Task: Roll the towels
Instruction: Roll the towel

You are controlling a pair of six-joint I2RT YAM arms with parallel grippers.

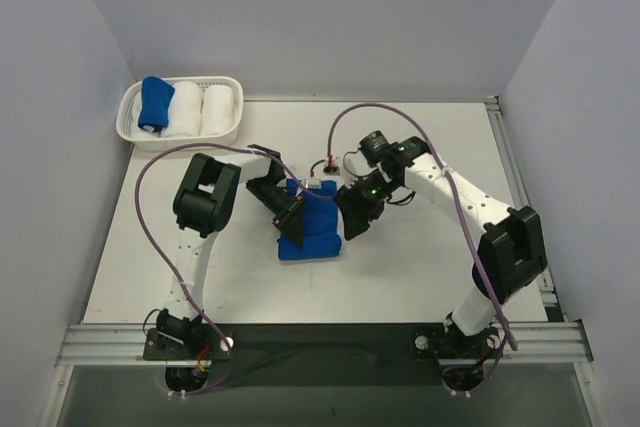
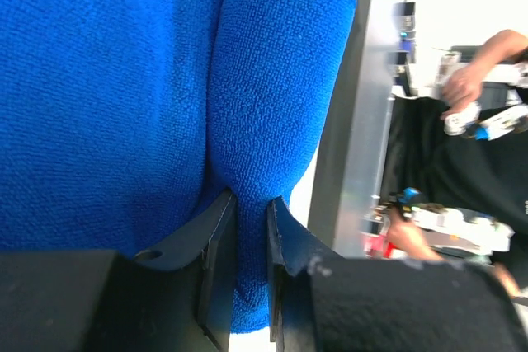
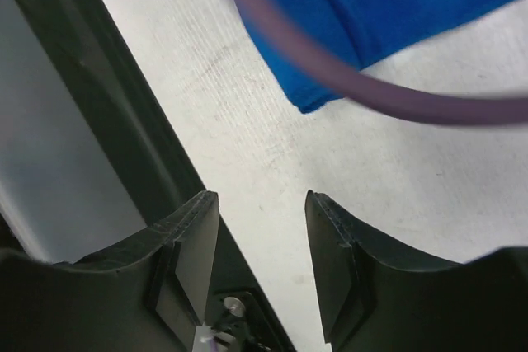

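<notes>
The top camera looks steeply down over the whole bench (image 1: 420,267); both wrist cameras sit close, sharing the folded blue towel (image 1: 320,235).

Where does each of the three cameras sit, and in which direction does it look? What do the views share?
Top external: above and behind the bases, facing down at the table; left arm and right arm show.
Left wrist: on the left arm, looking along the left gripper, shut on the blue towel.
Right wrist: faces the table past the open right gripper.
Shared: all three show the blue towel.
</notes>
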